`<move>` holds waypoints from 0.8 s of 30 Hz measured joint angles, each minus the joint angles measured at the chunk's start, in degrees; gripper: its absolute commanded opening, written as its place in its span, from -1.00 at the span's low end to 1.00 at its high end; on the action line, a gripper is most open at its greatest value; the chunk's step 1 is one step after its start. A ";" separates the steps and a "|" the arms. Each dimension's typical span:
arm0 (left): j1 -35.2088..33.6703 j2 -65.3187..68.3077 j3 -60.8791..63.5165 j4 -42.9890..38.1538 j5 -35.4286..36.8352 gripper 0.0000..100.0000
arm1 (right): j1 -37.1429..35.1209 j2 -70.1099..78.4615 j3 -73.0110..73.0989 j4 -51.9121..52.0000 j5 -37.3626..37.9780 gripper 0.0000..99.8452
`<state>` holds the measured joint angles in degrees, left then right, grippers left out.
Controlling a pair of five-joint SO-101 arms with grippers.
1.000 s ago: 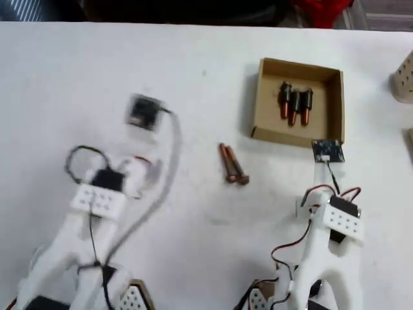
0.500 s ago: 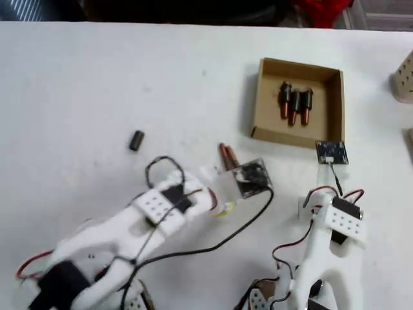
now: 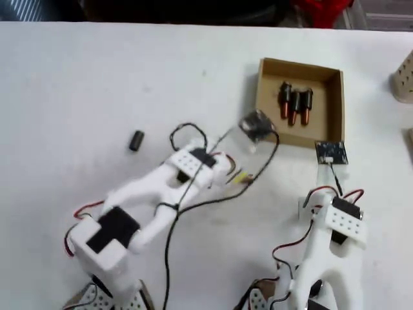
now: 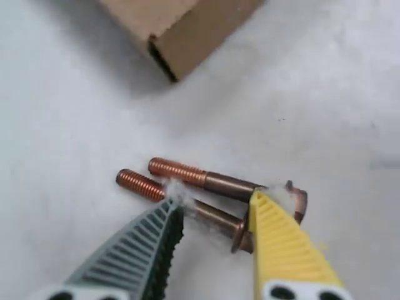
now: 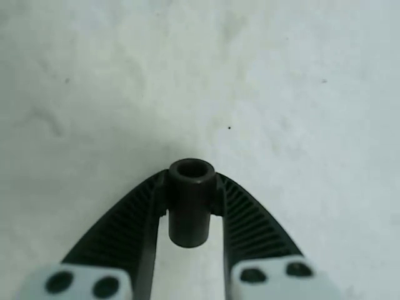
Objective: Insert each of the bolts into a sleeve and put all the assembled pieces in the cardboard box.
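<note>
- Left jaws wide over two bolts (image 4: 219,183) lying near-left of the cardboard box (image 3: 301,65); shanks run almost side by side
- Right jaws clamp a sleeve (image 5: 189,212) upright, near the box

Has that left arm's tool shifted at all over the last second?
Yes. The left tool has swung from near the loose black sleeve across toward the cardboard box, now over two bolts.

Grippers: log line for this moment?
left gripper: open over bolts | right gripper: shut on sleeve | cardboard box: three assembled pieces
</note>
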<state>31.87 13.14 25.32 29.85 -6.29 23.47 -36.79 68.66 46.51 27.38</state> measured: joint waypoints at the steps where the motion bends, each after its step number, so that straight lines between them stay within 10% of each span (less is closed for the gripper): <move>1: 0.00 0.26 -1.14 1.05 1.85 -0.63 | 0.00 0.00 0.00 0.00 0.09 -0.97; 6: -0.09 0.26 -3.87 3.87 -3.25 -0.63 | -0.09 0.00 0.18 0.00 0.26 -0.97; 15: 2.11 0.97 -1.58 4.22 -34.46 -0.63 | -0.09 0.00 0.35 -0.09 0.26 -0.97; 24: 4.92 0.97 -1.58 5.98 -43.34 -0.63 | -0.09 0.00 0.53 -0.09 0.26 -0.97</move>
<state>36.79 14.11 23.74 35.82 -49.63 23.38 -36.79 69.19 46.42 27.65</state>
